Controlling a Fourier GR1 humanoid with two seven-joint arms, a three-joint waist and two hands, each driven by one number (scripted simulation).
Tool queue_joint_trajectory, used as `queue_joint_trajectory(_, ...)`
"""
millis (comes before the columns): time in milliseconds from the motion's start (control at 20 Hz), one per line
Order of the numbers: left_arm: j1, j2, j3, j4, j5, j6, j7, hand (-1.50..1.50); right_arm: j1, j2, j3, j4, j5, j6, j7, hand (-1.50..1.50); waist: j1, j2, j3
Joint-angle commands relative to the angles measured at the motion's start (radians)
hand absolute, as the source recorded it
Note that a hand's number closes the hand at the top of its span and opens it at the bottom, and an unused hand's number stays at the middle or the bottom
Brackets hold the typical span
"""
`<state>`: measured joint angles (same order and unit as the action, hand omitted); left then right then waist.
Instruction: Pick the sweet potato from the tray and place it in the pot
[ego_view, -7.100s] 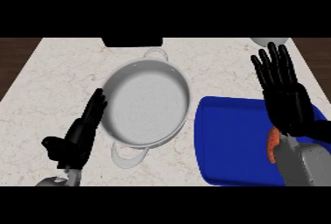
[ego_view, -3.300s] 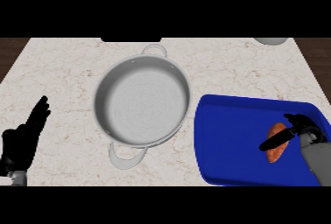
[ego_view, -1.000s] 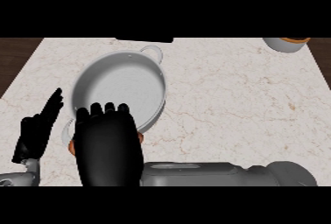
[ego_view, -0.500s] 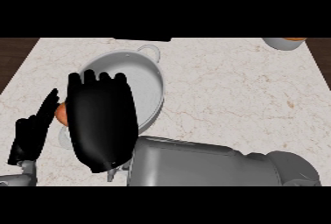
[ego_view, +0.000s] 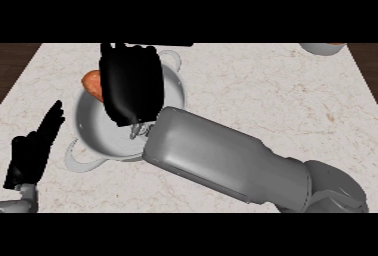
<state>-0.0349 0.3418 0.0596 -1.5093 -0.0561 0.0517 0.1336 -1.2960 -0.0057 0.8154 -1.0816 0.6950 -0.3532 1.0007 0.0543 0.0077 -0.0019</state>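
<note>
The orange sweet potato (ego_view: 91, 83) peeks out from under the thumb side of my right hand (ego_view: 131, 85), most of it hidden by the hand. My right hand hangs palm down over the white two-handled pot (ego_view: 102, 134), fingers stretched toward the far rim, and is shut on the sweet potato. The potato sits above the pot's left inner side. My grey right forearm (ego_view: 229, 160) crosses the counter from the lower right and covers only the pot's near right edge. My left hand (ego_view: 33, 150) rests open at the lower left, just left of the pot. The tray is out of view.
A small bowl (ego_view: 322, 48) with something orange in it sits at the counter's far right corner. A dark object (ego_view: 173, 44) lies at the far edge behind the pot. Bare marble counter (ego_view: 273, 95) spreads to the right of the pot.
My right hand has carried the sweet potato from beside the pot's left rim to above its inside. The left hand has stayed at the lower left.
</note>
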Motion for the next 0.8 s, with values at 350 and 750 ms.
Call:
queue_joint_trajectory(350, -0.006, -0.029, -0.027, -0.004, -0.024, 0.000, -0.026, 0.00, -0.091, 0.006, -0.009, 0.450, -0.152, -0.105, -0.245, 1.50, 0.041, 0.017, -0.001)
queue_joint_trajectory(750, -0.034, -0.016, -0.024, 0.001, -0.021, -0.023, -0.015, 0.00, 0.009, 0.006, -0.110, 0.510, -0.360, -0.211, -0.430, -1.50, 0.059, 0.026, 0.001)
